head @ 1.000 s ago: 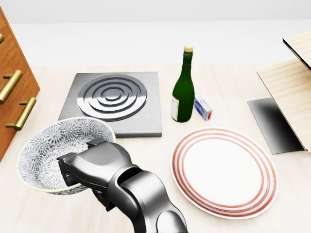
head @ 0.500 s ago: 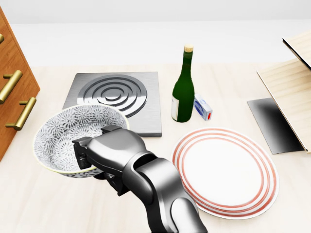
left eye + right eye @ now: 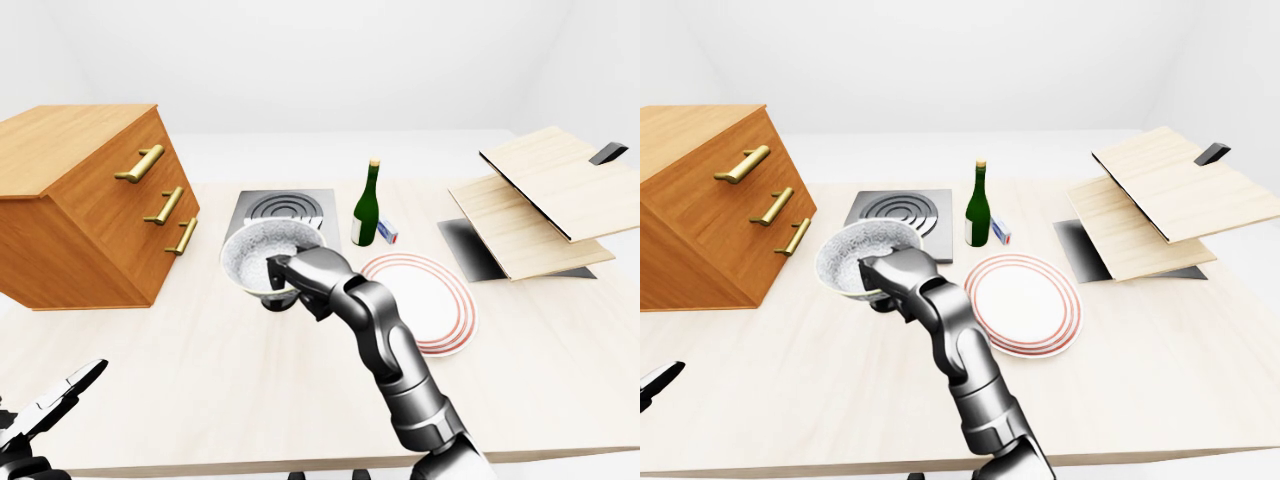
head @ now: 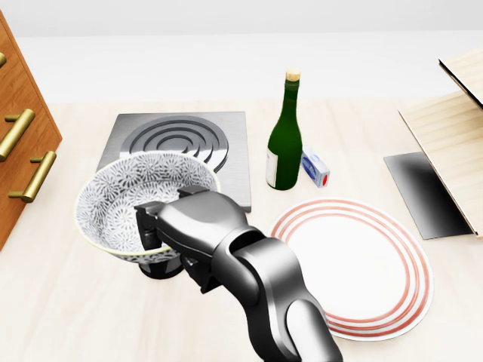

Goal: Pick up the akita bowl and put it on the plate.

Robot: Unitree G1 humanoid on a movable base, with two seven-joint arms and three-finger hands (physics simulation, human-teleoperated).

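Left of the plate (image 4: 355, 264), the right robot hand (image 4: 192, 226) clamps the akita bowl (image 4: 121, 200) by its rim. It is probably stiff, fragile ceramic.

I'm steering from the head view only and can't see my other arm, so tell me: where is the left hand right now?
Observer: The left hand sits low in the bottom-left corner of the left-eye view. Its fingers are spread and it holds nothing, well away from the akita bowl.
Operator: What's the wood cut off at my left edge?
Observer: That's a wooden drawer chest. The eye views show its flat top and three brass handles down one face.
Operator: And the boards at my right edge?
Observer: Those are two light wooden boards, tilted, with the upper one overlapping the lower. A small black piece sits at the upper board's top-right tip.
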